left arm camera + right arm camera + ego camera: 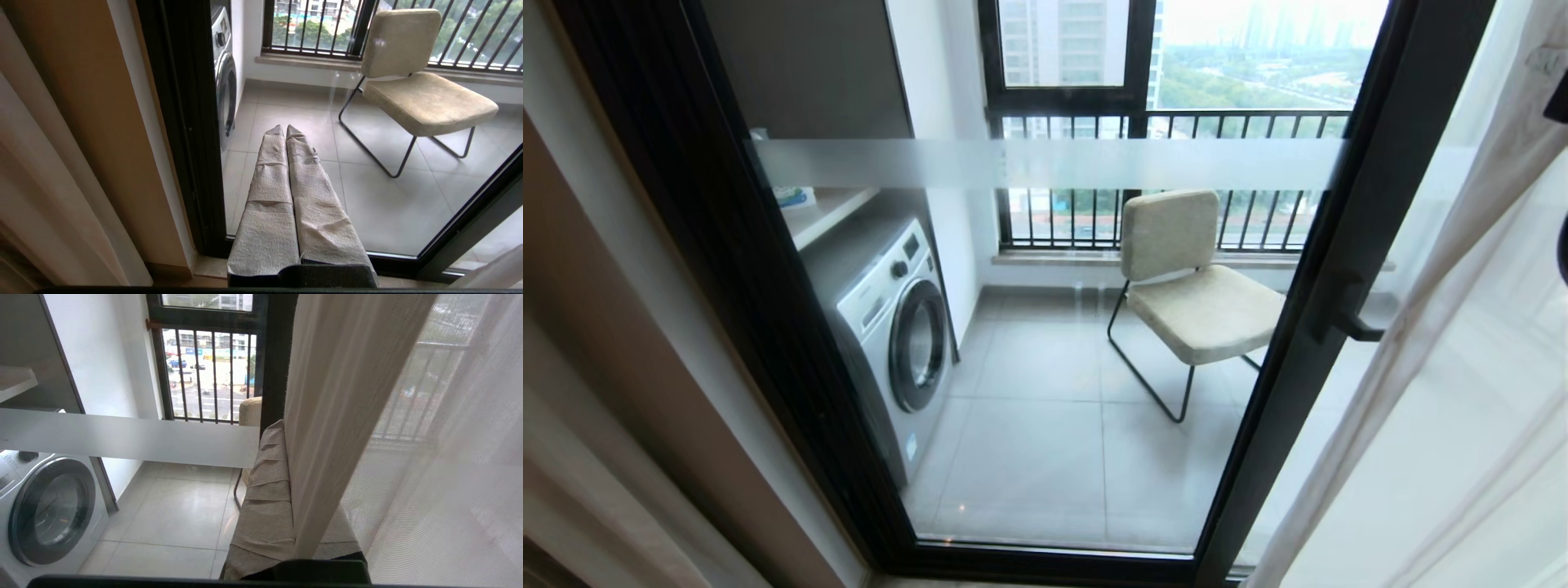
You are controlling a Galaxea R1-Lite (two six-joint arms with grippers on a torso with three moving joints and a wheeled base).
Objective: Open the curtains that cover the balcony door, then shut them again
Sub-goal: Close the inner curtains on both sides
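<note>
The curtains (1462, 343) stand drawn aside at the right of the balcony door (1307, 327), whose wide glass pane is bare, so the balcony shows straight through it. Another strip of pale drape (36, 196) hangs at the far left, past the frame.

The right hand (282, 428) is shut with the leading edge of the cream layer pinched between its padded fingers (265, 490); the fabric runs up and down through the closed jaws. The left hand (286, 130) is closed on nothing, its two wrapped fingers pressed together, pointing at the glass low on the left and well apart from any fabric.

The cloth looks light and limp. The cream layer is a thicker weave that hangs in firm folds, so it should give a grip something to bite on. The sheer (441, 465) beside it is thin and see-through, likely to slip or bunch if taken alone. I would say the best hold is that front hem of the cream layer, with the pull going sideways along the rail rather than downward, since a downward tug could strain the hooks.

By count: two curtain layers on the right, one cream and one sheer; two dark door frame uprights in sight, one small black handle (1356, 322); beyond the glass, one washing machine (890, 327) and one chair (1192, 286).
</note>
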